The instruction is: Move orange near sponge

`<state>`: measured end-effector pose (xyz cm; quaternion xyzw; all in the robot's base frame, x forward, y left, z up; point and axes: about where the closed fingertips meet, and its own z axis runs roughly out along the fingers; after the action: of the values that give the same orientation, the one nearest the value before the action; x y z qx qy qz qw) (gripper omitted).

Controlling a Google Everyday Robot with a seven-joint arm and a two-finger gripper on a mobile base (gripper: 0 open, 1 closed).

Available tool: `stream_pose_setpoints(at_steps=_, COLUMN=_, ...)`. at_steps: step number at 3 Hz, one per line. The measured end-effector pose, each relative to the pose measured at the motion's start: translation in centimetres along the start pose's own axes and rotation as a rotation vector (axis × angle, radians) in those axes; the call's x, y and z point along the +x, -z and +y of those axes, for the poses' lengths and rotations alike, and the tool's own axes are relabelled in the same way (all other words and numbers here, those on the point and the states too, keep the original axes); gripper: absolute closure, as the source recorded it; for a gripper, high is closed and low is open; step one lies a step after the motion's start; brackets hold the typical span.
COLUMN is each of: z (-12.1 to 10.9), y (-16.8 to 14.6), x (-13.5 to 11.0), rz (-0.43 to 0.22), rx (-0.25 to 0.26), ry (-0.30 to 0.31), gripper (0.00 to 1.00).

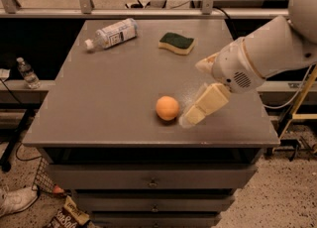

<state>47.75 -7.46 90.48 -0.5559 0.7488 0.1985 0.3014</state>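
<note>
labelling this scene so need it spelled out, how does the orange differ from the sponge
The orange is round and plain orange; the sponge is a flat, wavy-edged slab, pale yellow under a dark green top. The orange sits near the front edge of the table; the sponge lies near the back. The gripper is close beside the orange and well away from the sponge. Both rest on the table, neither held.
</note>
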Motion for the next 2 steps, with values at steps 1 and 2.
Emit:
stream_pose_setpoints(at_steps=1, z=0.2, y=-2.3, x=-0.3, rz=-0.008, rx=0.002, ry=-0.006, gripper=0.00)
stream_pose_setpoints(at_steps=2, z=0.8, y=-4.1, x=-0.6, rz=0.025, rx=0.013, ry=0.021, gripper=0.00)
